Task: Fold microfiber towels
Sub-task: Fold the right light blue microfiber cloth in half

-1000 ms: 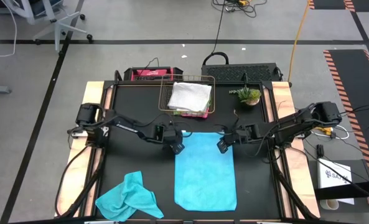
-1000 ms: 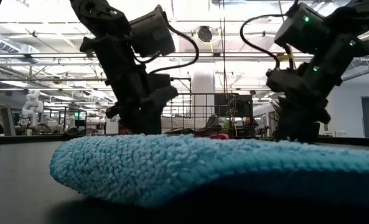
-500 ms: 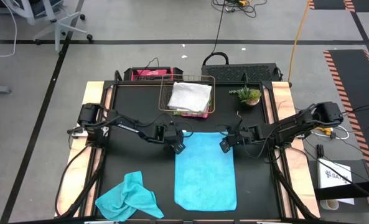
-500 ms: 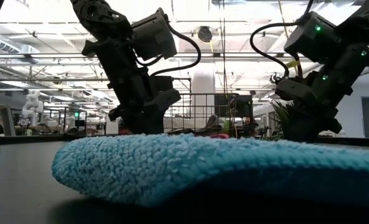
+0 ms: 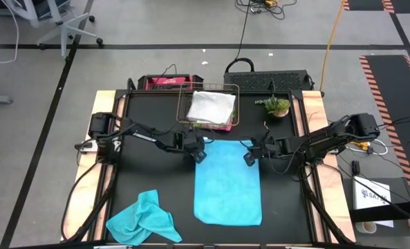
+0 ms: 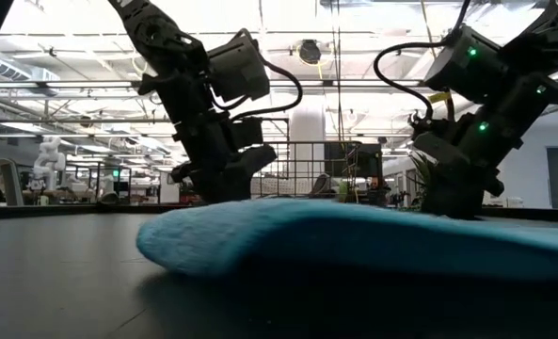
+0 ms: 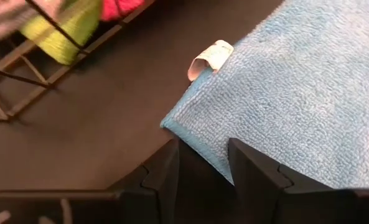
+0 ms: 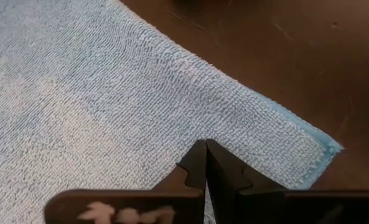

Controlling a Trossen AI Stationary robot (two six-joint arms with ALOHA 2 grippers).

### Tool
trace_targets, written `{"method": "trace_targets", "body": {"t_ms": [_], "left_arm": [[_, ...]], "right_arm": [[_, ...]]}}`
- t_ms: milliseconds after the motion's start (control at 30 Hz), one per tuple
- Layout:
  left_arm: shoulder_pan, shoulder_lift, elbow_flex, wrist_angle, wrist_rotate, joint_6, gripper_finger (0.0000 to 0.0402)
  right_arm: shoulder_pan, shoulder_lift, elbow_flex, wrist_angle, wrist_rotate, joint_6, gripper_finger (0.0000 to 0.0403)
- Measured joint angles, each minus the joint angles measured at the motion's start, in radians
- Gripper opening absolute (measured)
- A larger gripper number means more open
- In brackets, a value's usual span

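Note:
A turquoise towel [image 5: 227, 181] lies flat in the middle of the black table, with a white tag [image 7: 210, 57] at its far left corner. My left gripper [image 5: 199, 153] stands open at that corner, one finger over the towel and one over the bare mat. My right gripper [image 5: 249, 158] is shut, low over the towel's far right corner [image 8: 324, 149]. A second turquoise towel [image 5: 142, 220] lies crumpled near the front left. A white towel [image 5: 210, 105] lies on top of lime green and pink ones in the wire basket [image 5: 234, 104]. My left gripper straddles the towel's left edge [image 7: 190, 140] just near of the far left corner, slanting down from the table's left. I cannot tell whether either finger touches the cloth. My right gripper rests its shut fingertips [image 8: 204, 149] on the towel's top, a little in from the far right corner, slanting down from the right. The cloth lies flat there, and whether any of it is pinched cannot be told.
The wire basket stands at the far middle, with a small potted plant [image 5: 275, 105] to its right. Bare black mat lies left of the flat towel and along the right side. Wooden rails border the table on both sides.
The flat turquoise towel has slid a short way toward the far edge, staying flat; its near edge has drawn back from the low camera. My left gripper has gone toward the far edge with it. My right gripper has shifted slightly the same way.

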Motion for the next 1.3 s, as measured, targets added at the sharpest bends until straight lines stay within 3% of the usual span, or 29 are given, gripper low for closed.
{"method": "trace_targets", "body": {"t_ms": [167, 400, 733, 1100, 1300], "left_arm": [[0.001, -0.014, -0.002, -0.009, -0.009, 0.035, 0.0143], [-0.055, -0.136, -0.005, -0.051, -0.031, 0.031, 0.0143], [-0.187, -0.300, -0.004, -0.116, -0.116, 0.053, 0.0142], [-0.285, -0.311, -0.003, -0.115, -0.120, 0.001, 0.0142], [-0.303, -0.311, -0.003, -0.114, -0.128, -0.026, 0.0142]], "right_arm": [[-0.001, -0.001, 0.000, 0.021, -0.011, -0.008, 0.0000], [0.027, -0.072, 0.053, 0.072, -0.138, -0.056, 0.0000], [0.144, -0.145, 0.284, -0.135, -0.158, -0.173, 0.0000], [0.344, -0.143, 0.329, -0.149, -0.186, -0.131, 0.0000], [0.369, -0.143, 0.329, -0.135, -0.183, -0.183, 0.0000]]}}
